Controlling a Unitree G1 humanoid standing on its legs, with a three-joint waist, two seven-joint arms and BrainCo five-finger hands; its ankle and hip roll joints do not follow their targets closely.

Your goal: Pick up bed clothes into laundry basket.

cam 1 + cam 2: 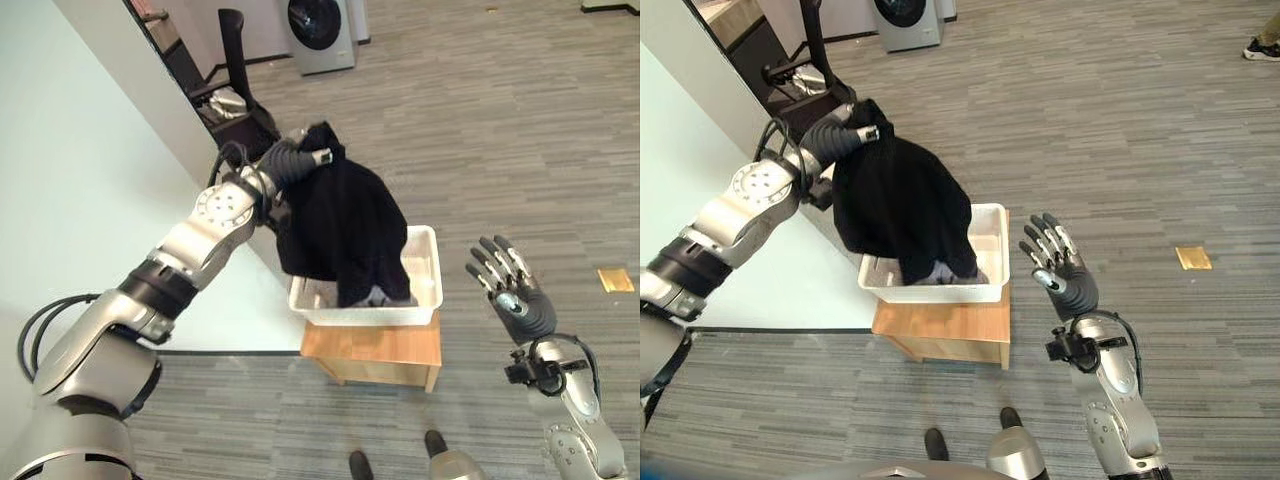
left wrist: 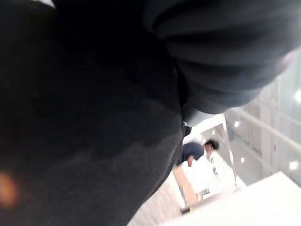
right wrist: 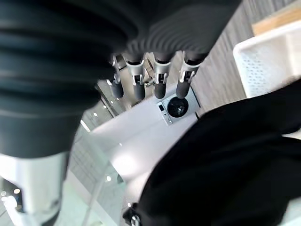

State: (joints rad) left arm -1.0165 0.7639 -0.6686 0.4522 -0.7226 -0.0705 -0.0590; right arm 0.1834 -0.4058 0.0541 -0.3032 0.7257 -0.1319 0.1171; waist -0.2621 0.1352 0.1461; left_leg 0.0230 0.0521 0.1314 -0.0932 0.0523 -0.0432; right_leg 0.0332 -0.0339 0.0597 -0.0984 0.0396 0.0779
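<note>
The right hand (image 1: 1068, 280) is waiting nearest, fingers (image 1: 497, 262) spread and holding nothing. Beyond those fingers, the white laundry basket (image 1: 425, 285) is sitting on its wooden surface (image 1: 380, 352). The left hand (image 1: 300, 160) is dangling the black garment (image 1: 345, 225) above it, hem already dipping in; its fingers are buried in cloth, grip unreadable. Only the drop is looking left.

Left hand (image 1: 300, 160) raised, arm outstretched; right hand (image 1: 510, 290) upright, fingers straight and spread.

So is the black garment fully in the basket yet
Not yet. The black garment hangs from the raised left hand; just its lower end dips into the white basket.
</note>
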